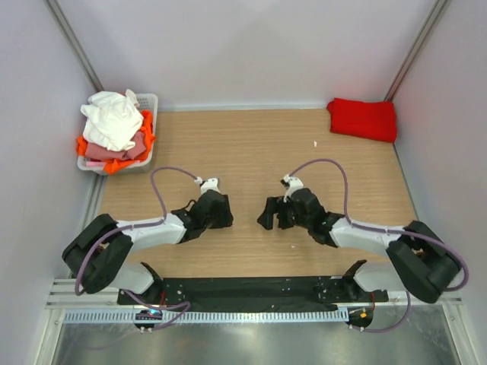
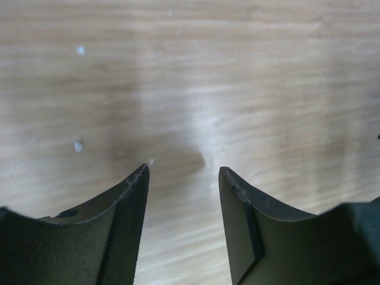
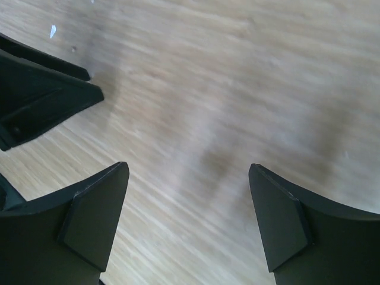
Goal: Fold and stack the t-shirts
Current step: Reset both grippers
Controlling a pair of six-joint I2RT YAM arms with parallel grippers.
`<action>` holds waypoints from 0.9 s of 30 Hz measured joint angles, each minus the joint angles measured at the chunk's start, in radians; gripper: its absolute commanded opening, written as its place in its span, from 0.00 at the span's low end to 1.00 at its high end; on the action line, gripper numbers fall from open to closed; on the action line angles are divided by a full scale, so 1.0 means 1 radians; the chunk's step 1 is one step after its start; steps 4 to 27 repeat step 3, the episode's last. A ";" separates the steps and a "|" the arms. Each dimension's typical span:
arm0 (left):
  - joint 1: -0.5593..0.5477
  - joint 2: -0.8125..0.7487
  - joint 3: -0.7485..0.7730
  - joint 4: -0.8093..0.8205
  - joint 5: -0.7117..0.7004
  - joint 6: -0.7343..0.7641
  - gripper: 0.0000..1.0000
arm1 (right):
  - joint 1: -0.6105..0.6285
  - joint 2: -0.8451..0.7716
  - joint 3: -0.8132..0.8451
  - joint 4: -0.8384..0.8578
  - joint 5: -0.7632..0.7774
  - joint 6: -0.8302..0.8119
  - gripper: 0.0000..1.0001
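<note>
At the far left stands the white slotted plastic basket (image 1: pixel 150 102), heaped with crumpled cloth shirts: a white t-shirt (image 1: pixel 112 120) on top, with a pink t-shirt (image 1: pixel 116 153) and an orange t-shirt (image 1: pixel 116 165) beneath it. Next, the left gripper (image 1: pixel 225 216) hangs low over the bare wooden table (image 1: pixel 251 148), its jaws spread with nothing between them. Near it, the right gripper (image 1: pixel 265 216) faces it, jaws likewise apart and empty. In the far right corner lies the bright red t-shirt (image 1: pixel 363 119), folded into a flat rectangle. Expect three hazards. The grippers sit close together, so a careless swing may make them collide. The heaped shirts overlap, so a pinch on the white one may drag others out. A deep reach may catch the basket wall and tip it.
</note>
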 measured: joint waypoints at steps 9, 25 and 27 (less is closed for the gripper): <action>-0.028 -0.081 -0.048 -0.040 -0.006 -0.022 0.64 | -0.003 -0.135 -0.120 0.053 0.009 0.028 0.93; -0.028 -0.081 -0.048 -0.040 -0.006 -0.022 0.64 | -0.003 -0.135 -0.120 0.053 0.009 0.028 0.93; -0.028 -0.081 -0.048 -0.040 -0.006 -0.022 0.64 | -0.003 -0.135 -0.120 0.053 0.009 0.028 0.93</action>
